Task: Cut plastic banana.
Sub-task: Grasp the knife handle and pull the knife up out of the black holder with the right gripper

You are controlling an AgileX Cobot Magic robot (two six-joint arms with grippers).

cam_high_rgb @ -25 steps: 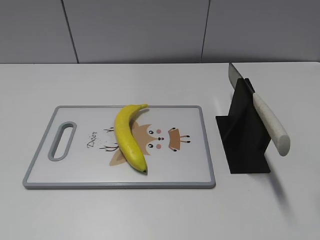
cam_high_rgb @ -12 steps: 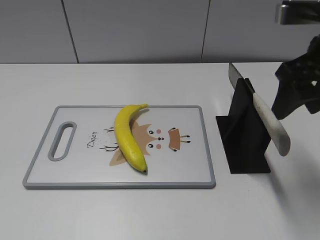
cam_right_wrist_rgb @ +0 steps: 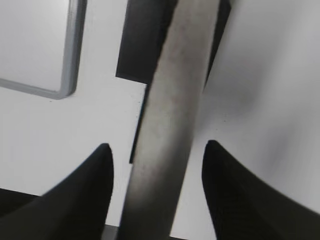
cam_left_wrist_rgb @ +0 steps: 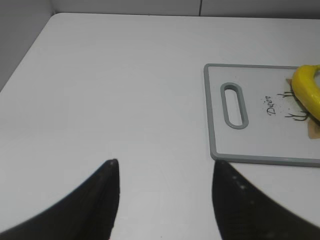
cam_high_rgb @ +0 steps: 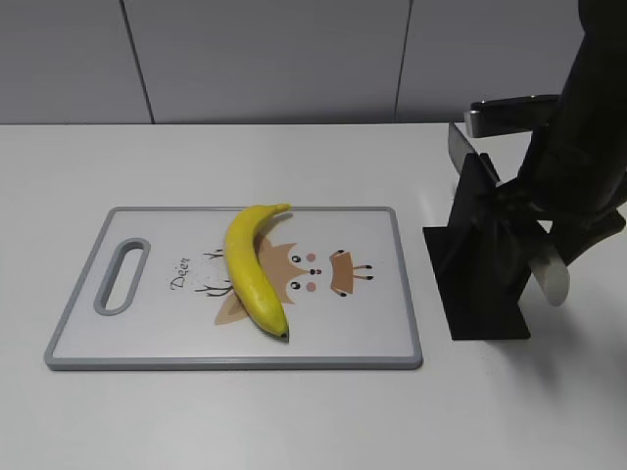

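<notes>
The plastic banana (cam_high_rgb: 253, 270) lies yellow and curved on the white cutting board (cam_high_rgb: 147, 338), stem toward the back; its stem end also shows in the left wrist view (cam_left_wrist_rgb: 307, 90). A knife with a pale handle (cam_high_rgb: 552, 275) rests slanted in a black stand (cam_high_rgb: 480, 274). My right gripper (cam_right_wrist_rgb: 157, 150) is open, its fingers on either side of the knife handle (cam_right_wrist_rgb: 172, 115) without touching it; in the exterior view the right arm covers most of the handle. My left gripper (cam_left_wrist_rgb: 165, 162) is open and empty above bare table, left of the board.
The board (cam_left_wrist_rgb: 260, 159) has a grey rim, a handle slot (cam_high_rgb: 120, 276) at its left and a cartoon fox print. A grey panelled wall stands behind the white table. The knife blade (cam_high_rgb: 457, 149) sticks up behind the stand.
My right arm has come in from the upper right and dropped down over the knife handle. The banana, the board and the knife have not moved.
</notes>
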